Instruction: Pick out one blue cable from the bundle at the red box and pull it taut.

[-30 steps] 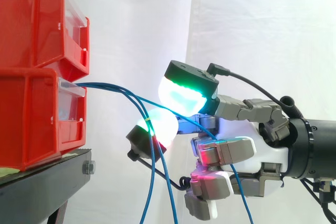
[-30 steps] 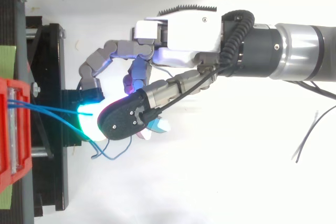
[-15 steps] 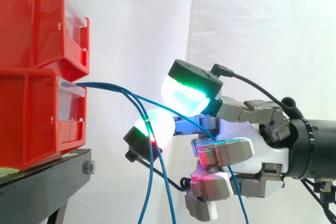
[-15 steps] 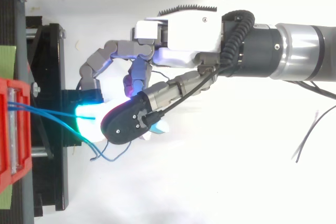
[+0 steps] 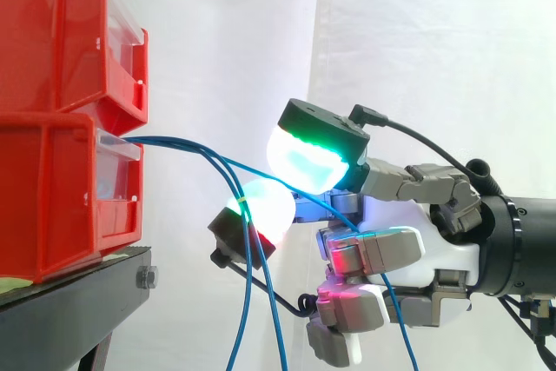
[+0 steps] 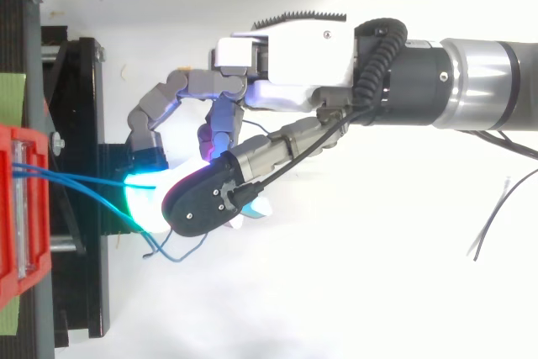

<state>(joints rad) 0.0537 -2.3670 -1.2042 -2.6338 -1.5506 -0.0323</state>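
Hand point(image 5: 382, 249) curled, glowing pads point(image 5: 308, 158) closed on one blue cable point(image 6: 92, 180) just out from red box point(image 5: 61, 188) on black stand point(image 5: 78, 301).
- Cable not taut: sags between box mouth and pinch.
- Long axis: leaves box mouth, runs toward arm, sloping down through pinch; tail drops past palm.
- Two neighbour cables point(image 5: 239, 310) hang near-vertical, both across lower pad.
- Advice: hold pinch firm, draw slowly away from box along cable's own line, level with mouth. Risk: neighbour dragged along.

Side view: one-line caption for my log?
Hand curled around one blue cable from the lower red bin; other blue cables droop below.
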